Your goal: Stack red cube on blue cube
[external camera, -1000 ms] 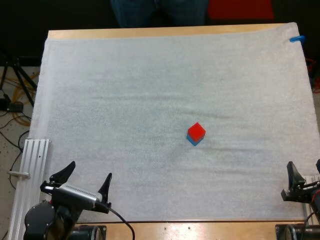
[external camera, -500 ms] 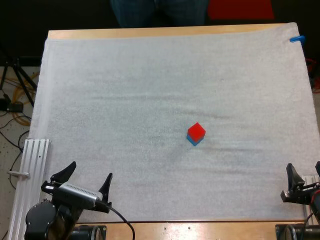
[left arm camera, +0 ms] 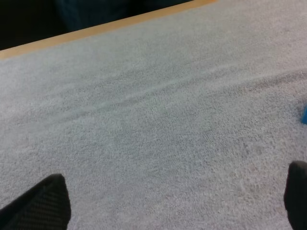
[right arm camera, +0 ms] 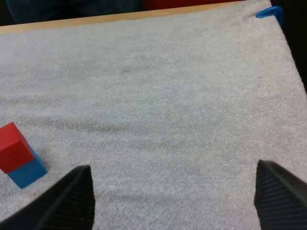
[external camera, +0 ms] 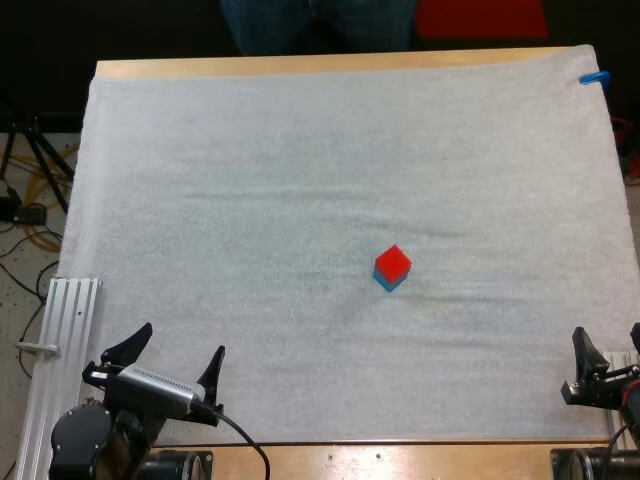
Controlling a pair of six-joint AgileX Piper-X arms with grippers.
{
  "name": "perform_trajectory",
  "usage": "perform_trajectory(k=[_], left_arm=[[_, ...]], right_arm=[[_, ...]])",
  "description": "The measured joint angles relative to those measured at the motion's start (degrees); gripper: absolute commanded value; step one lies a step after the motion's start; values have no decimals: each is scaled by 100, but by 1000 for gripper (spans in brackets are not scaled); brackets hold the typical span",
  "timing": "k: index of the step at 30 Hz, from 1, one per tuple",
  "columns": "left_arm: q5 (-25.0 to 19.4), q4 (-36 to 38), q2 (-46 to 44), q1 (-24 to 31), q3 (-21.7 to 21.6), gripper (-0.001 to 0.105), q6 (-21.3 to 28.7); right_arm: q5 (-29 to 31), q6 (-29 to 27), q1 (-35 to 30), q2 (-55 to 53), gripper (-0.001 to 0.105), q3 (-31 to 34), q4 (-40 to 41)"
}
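The red cube (external camera: 393, 261) sits squarely on top of the blue cube (external camera: 385, 283), right of the mat's middle. In the right wrist view the red cube (right arm camera: 14, 146) rests on the blue cube (right arm camera: 26, 172), ahead of and beside the near fingers. My right gripper (external camera: 607, 345) is at the mat's near right corner, open, and it (right arm camera: 175, 201) holds nothing. My left gripper (external camera: 178, 345) is open at the near left, far from the stack. Its fingers (left arm camera: 38, 203) stand wide apart over bare mat, and a sliver of the blue cube (left arm camera: 304, 115) shows off to the side.
A person's legs (external camera: 320, 25) are beyond the table's far side. An aluminium rail (external camera: 60, 340) lies along the table's near left, beside my left arm. White mat (external camera: 300, 180) covers the table around the stack.
My right gripper has slipped a touch lower. The stacked cubes and my left gripper have stayed put.
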Motion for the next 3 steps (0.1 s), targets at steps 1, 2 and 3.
perform_trajectory(k=[1,2,3], left_arm=[[0,0,0,0,0,87,0],[0,0,0,0,0,87,0],[0,0,0,0,0,87,0]], right_arm=[[0,0,0,0,67,0,0],[0,0,0,0,67,0,0],[0,0,0,0,67,0,0]])
